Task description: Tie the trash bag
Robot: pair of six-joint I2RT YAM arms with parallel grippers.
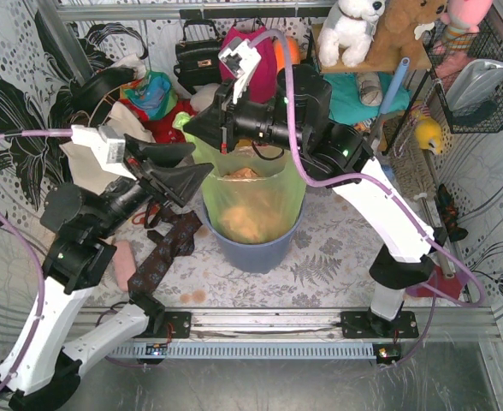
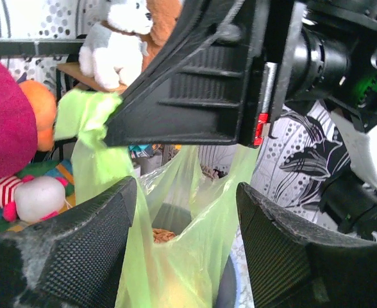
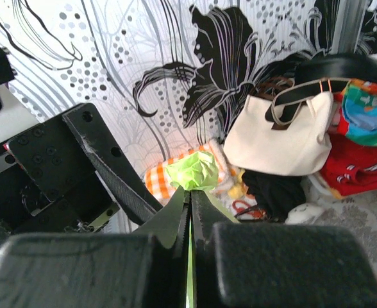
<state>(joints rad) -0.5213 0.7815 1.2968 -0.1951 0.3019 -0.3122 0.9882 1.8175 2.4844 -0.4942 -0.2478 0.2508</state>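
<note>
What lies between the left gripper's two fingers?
Green film of the trash bag hangs in the gap of the open left gripper; the left wrist view shows it.

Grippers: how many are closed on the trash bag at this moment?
1. The right gripper is shut on a bunched edge of the trash bag; the left gripper is open, with bag film between its fingers.

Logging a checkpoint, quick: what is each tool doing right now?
Left tool: open, gripping nothing.
Right tool: closed on a bunched piece of the trash bag.
</note>
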